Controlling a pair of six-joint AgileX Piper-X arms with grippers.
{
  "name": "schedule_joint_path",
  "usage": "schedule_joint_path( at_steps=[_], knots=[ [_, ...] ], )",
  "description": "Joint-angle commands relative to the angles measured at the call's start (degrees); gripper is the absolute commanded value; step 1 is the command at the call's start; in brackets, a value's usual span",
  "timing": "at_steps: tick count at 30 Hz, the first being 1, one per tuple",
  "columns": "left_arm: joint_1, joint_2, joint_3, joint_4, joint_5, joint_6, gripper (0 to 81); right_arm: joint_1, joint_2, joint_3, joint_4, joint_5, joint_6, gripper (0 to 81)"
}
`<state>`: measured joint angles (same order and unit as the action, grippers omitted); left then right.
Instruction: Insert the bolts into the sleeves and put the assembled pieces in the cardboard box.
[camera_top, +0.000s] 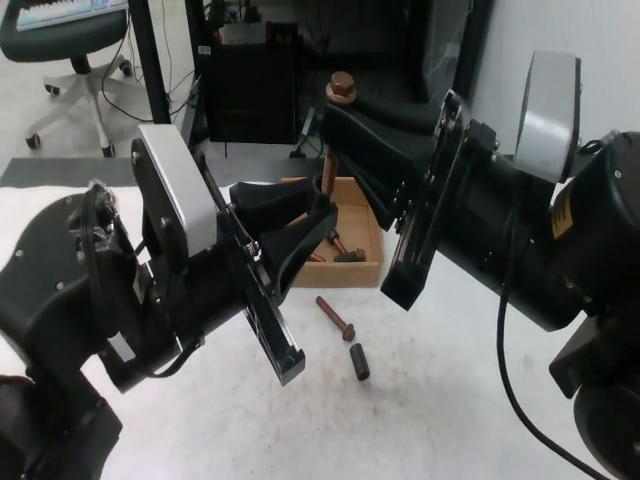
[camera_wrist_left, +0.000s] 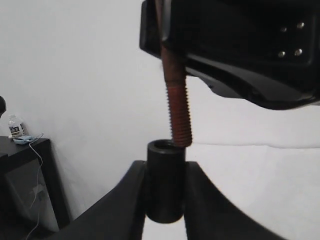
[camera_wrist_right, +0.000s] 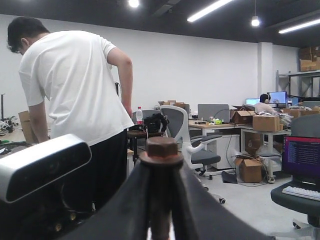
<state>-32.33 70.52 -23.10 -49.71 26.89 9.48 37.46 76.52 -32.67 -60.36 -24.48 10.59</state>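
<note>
Pinching a black sleeve upright in the left gripper, fingers pressed against its two sides. Clamping a rust-coloured bolt head-up in the right gripper, threaded tip meeting the rim of the sleeve's open top, both raised above the bench beside the cardboard box. Showing a second bolt and a second sleeve lying near each other on the bench just in front of the box, further pieces resting inside it.

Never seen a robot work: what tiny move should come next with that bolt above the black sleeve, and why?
Probably the right gripper should ease the bolt slightly sideways before lowering it: its threaded tip sits off-centre at the mouth of the sleeve, held upright by the left gripper.
</note>
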Motion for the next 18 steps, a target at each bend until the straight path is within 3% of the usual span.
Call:
schedule_joint_path(
  at_steps=[1,18],
  knots=[
    [0.1,-0.7,-0.1,-1.2,-0.3,-0.1,0.3,-0.1,0.0,-0.3,0.7,0.4,-0.2,0.8],
    [0.1,-0.7,-0.1,-2.6,2.6,-1.0,0.3,-0.1,2.0,-0.3,1.4,0.5,-1.2,0.8]
  ],
)
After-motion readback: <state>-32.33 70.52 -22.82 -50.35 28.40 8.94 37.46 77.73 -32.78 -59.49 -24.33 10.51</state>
